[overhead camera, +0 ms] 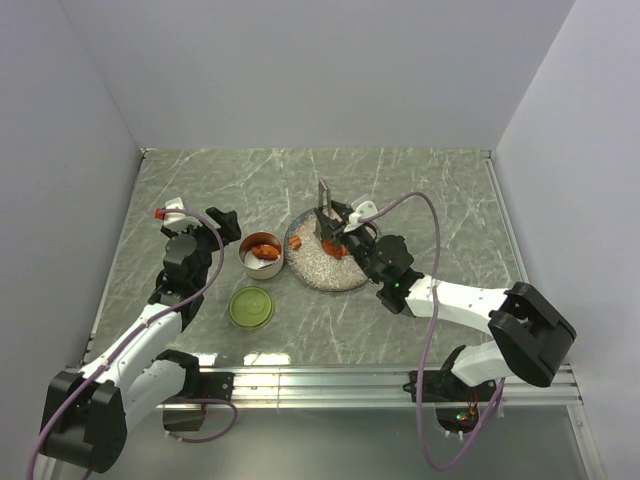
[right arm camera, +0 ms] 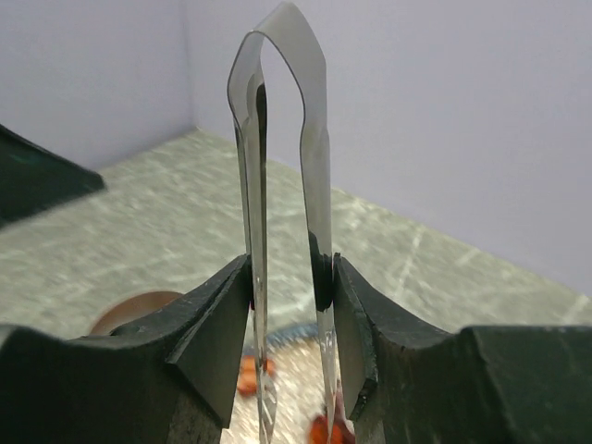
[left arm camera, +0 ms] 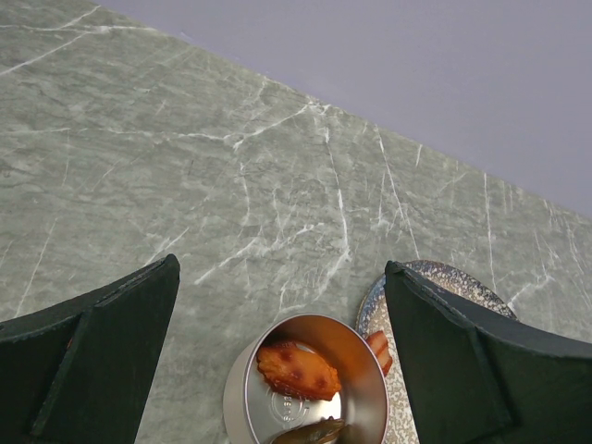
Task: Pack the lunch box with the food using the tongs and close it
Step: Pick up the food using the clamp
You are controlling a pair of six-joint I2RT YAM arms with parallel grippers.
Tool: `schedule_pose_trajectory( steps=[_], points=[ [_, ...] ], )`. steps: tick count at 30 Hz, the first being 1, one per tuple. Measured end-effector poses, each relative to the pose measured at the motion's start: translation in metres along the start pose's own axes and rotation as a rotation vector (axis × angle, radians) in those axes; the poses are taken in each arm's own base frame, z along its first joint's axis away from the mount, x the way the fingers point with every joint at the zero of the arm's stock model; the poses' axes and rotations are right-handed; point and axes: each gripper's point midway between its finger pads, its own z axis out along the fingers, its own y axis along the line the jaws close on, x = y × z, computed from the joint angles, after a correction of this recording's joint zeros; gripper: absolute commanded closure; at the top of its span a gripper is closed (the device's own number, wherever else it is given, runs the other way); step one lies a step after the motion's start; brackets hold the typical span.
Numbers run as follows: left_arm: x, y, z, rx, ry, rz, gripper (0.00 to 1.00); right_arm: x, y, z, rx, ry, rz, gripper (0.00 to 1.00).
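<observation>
The lunch box (overhead camera: 261,256) is a small steel tin standing open just left of the speckled plate (overhead camera: 310,272). An orange chunk (left arm camera: 296,370) and a dark strip (left arm camera: 319,431) lie inside it. Its green lid (overhead camera: 251,307) lies flat on the table in front. My right gripper (overhead camera: 343,234) is shut on the tongs (overhead camera: 323,205), pinching both arms (right arm camera: 277,139) with the joined end up and the tips down over the plate. Orange food (overhead camera: 335,249) lies under the tips. My left gripper (overhead camera: 226,224) hangs open just left of the tin, with nothing between its fingers (left arm camera: 111,361).
Grey walls close in the marble table at the back and on both sides. A metal rail (overhead camera: 330,380) runs along the near edge between the arm bases. A reddish strip (left arm camera: 379,350) lies on the plate rim (left arm camera: 435,273) beside the tin.
</observation>
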Motion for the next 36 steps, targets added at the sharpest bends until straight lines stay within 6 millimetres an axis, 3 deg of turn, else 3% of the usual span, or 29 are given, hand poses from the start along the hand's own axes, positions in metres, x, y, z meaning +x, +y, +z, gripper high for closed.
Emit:
schedule_pose_trajectory(
  steps=[6,15,30,36],
  points=[
    [0.0,0.0,0.0,0.002,0.001,0.0,0.01,0.028,-0.023,-0.014,0.047,0.063,-0.02,0.52],
    [0.004,0.0,0.001,0.004,0.014,0.003,0.01,0.041,-0.043,-0.022,0.078,0.069,-0.006,0.51],
    [0.007,0.0,0.002,0.007,0.025,0.005,0.01,0.032,-0.035,-0.019,0.026,0.021,0.05,0.51],
    [0.007,0.0,0.002,0.007,0.024,0.005,0.01,0.058,-0.032,-0.017,0.021,0.074,0.05,0.51]
  ],
)
